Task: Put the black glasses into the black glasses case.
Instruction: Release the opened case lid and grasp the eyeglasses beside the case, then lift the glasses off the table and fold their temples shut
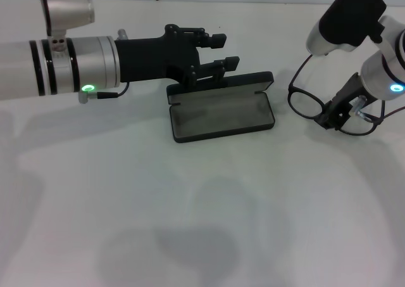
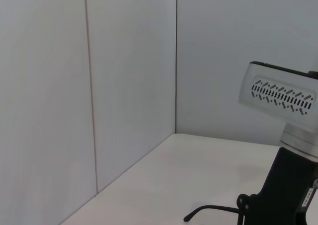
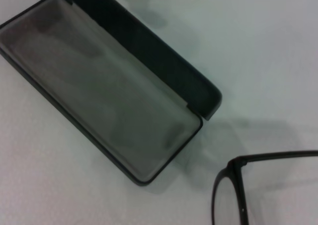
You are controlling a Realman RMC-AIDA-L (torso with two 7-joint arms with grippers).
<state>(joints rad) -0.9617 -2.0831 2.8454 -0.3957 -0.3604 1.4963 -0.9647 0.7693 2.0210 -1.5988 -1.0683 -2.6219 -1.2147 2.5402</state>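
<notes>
The black glasses case point(image 1: 221, 113) lies open in the middle of the white table, grey lining up, its lid standing at the far side. It also shows in the right wrist view point(image 3: 99, 86). My left gripper point(image 1: 221, 51) hovers just behind the lid, its fingers apart and empty. My right gripper point(image 1: 334, 114) is to the right of the case, part open around the black glasses point(image 1: 305, 103) near the bridge, with the temple arms pointing away. One lens rim shows in the right wrist view point(image 3: 278, 156). A temple arm shows in the left wrist view point(image 2: 208, 208).
The white table point(image 1: 190, 223) runs wide and bare in front of the case. White wall panels point(image 2: 124, 86) stand at the back and side. My right arm's casing point(image 2: 280, 93) rises above the glasses.
</notes>
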